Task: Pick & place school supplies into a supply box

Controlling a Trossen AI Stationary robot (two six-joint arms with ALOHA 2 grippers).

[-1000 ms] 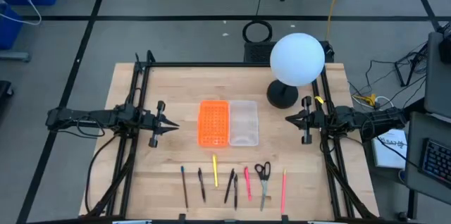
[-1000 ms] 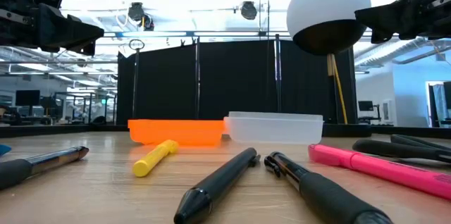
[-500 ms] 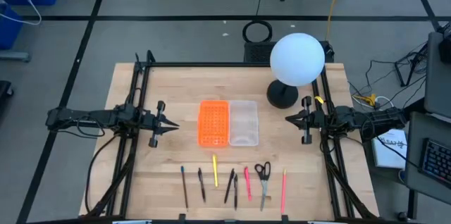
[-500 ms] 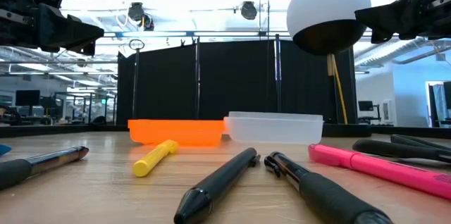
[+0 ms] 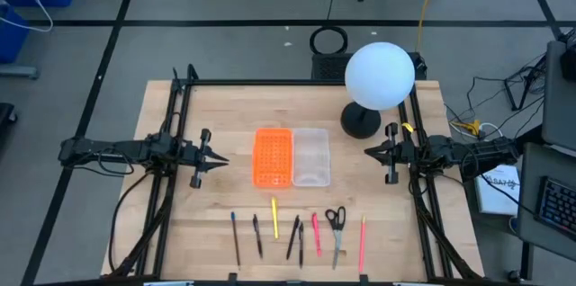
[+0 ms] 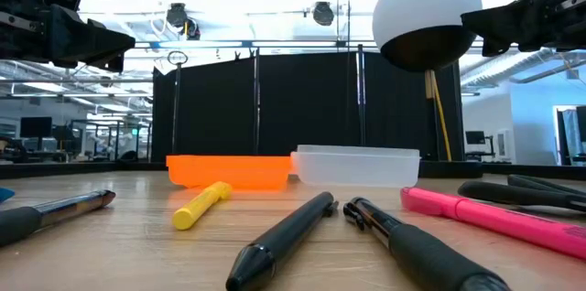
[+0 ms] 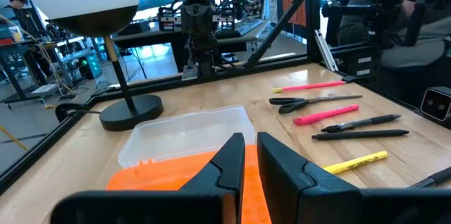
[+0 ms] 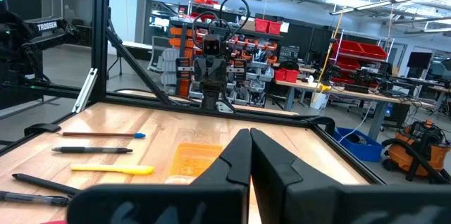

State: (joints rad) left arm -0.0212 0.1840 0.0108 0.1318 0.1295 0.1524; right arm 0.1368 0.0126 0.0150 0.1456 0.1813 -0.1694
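Left end effector (image 5: 216,159) parked above the counter (image 5: 216,124), fingers nearly together with only a slim gap, holding nothing. Directly ahead of it, near but apart: the supply box (image 5: 292,156), lying open and flat, orange half (image 5: 273,156) closer, clear half (image 5: 311,156) joined beyond. Likely laid open that way so items can be dropped in from above.

Right end effector (image 5: 371,151) parked on the opposite side, facing the clear half, fingers likewise pressed almost shut and empty. Just beside it, toward the counter's far edge: the white globe lamp (image 5: 379,75) on its dark base (image 5: 360,120), not part of the job.

Off to the side of both end effectors, along the near edge: the school supplies in a loose row, well apart from the box. From the left end effector's side across: a brown pencil, a black pen (image 5: 235,236), a yellow pen (image 5: 274,217), two more dark pens (image 5: 295,237), a pink pen (image 5: 316,234), the scissors (image 5: 336,223), a thin red pencil (image 5: 363,241). Spaced singly, apparently so each can be gripped alone.

Nothing in the box yet; task judged not started. Symmetric poses suggest a rest position before a first reach.
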